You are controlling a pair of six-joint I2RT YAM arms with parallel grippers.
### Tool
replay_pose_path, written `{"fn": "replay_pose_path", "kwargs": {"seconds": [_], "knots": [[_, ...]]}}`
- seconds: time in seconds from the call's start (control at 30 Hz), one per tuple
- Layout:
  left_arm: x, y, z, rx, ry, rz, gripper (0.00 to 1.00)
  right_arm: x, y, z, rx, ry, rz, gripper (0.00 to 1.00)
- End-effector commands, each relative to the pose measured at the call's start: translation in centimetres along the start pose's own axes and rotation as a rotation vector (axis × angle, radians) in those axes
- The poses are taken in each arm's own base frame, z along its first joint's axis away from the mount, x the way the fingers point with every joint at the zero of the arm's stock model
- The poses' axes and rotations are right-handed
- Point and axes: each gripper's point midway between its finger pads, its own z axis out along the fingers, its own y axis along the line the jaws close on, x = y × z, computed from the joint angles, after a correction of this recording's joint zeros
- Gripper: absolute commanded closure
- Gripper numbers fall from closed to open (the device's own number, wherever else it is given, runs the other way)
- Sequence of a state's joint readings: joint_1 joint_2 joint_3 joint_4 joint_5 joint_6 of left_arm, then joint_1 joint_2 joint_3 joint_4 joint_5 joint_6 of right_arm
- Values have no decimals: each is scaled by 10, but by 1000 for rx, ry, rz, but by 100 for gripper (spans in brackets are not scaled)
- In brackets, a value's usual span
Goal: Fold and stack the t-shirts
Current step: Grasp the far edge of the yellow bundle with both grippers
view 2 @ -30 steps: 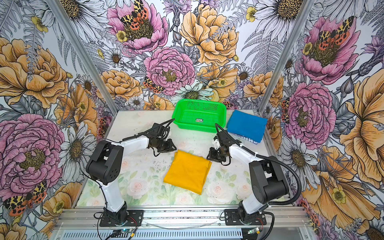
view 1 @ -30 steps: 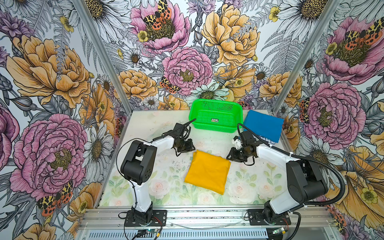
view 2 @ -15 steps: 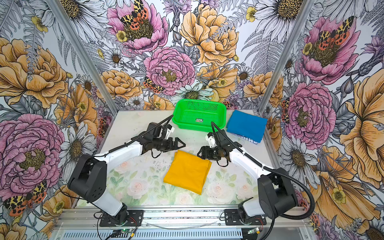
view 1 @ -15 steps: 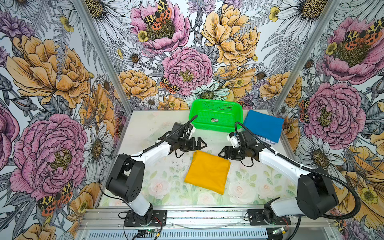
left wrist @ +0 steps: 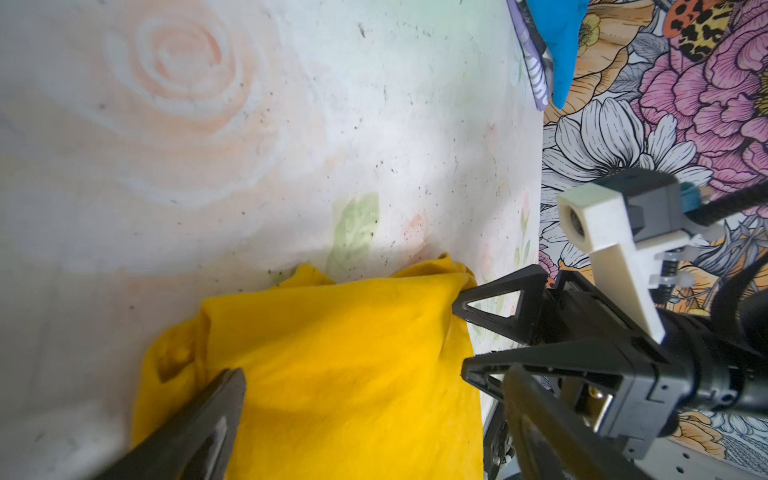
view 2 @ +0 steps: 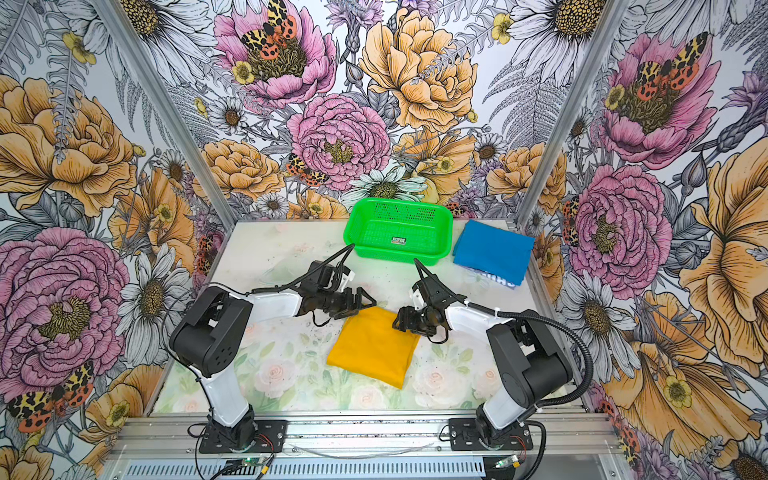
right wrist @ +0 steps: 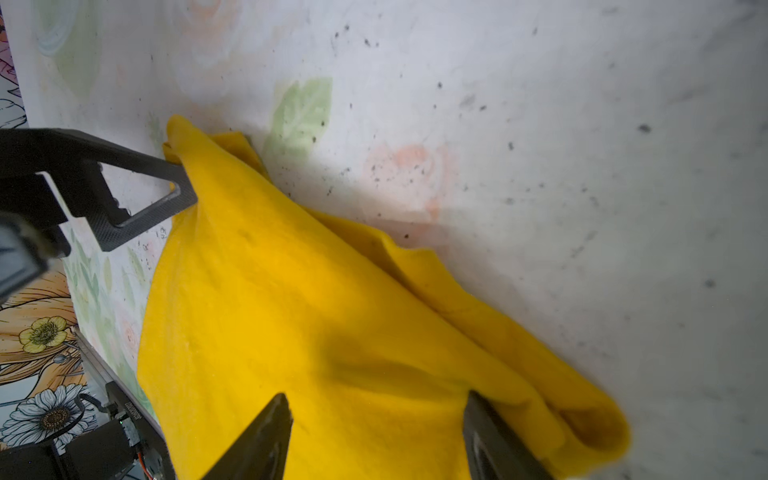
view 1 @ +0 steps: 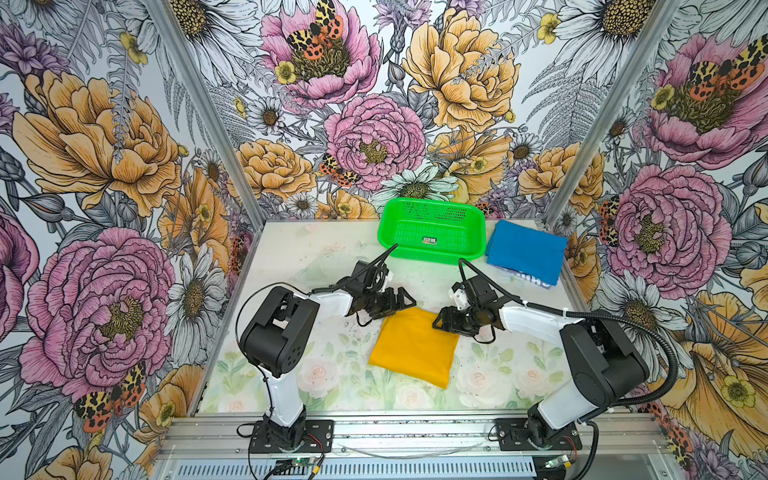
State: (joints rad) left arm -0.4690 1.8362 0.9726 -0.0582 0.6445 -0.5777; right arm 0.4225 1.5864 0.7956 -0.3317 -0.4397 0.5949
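Note:
The mustard-yellow t-shirt (view 1: 413,349) (view 2: 374,347) lies folded into a rough square at the table's middle. My left gripper (view 1: 405,300) (view 2: 360,302) is open at its far left corner, with jaws spread wide above the cloth (left wrist: 340,365). My right gripper (view 1: 438,324) (view 2: 400,321) is open at the far right corner, its fingertips (right wrist: 280,409) apart over the yellow fabric (right wrist: 291,311). Neither grips the cloth. The bright blue t-shirt (view 1: 525,249) (view 2: 492,249) lies folded at the back right, and its edge (left wrist: 557,45) shows in the left wrist view.
A bright green perforated basket (view 1: 432,253) (view 2: 397,251) stands at the back centre, nothing in it. A pale printed cloth (view 1: 525,280) peeks out from under the blue shirt. Floral walls enclose the table on three sides.
Both grippers have opened and moved inward to the yellow shirt's far corners. The right one has also come a little nearer the front.

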Motion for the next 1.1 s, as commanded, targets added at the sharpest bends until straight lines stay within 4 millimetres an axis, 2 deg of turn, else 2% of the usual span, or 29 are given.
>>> {"fn": "replay_pose_path", "kwargs": {"seconds": [0.0,0.03,0.07,0.13,0.17,0.2,0.37,0.53,0.77,0.93,1.07], "knots": [[-6,21,-2,-101,-33,13,1,-7,-2,-9,34,-48,-20,32],[-6,23,-5,-127,-35,19,1,-9,0,-15,38,-60,-32,31],[-12,13,-16,-135,-63,47,1,-9,2,-20,47,-66,-41,30],[-14,9,-30,-184,-76,78,1,-9,4,-32,65,-73,-54,28],[-14,8,-35,-200,-77,89,1,-8,4,-36,75,-72,-58,21],[-13,5,-40,-208,-76,101,1,-6,4,-40,84,-69,-62,20],[7,8,-55,-278,-31,110,1,11,0,-52,139,-36,-69,18],[32,11,-59,-329,-1,118,1,31,-21,-63,329,8,-92,15],[50,16,-58,-375,17,121,1,50,-20,-52,407,55,-133,15],[58,16,-53,-366,46,126,1,55,-16,-39,452,80,-155,15],[64,14,-51,-351,67,133,1,55,-8,-37,430,77,-134,15]]}}
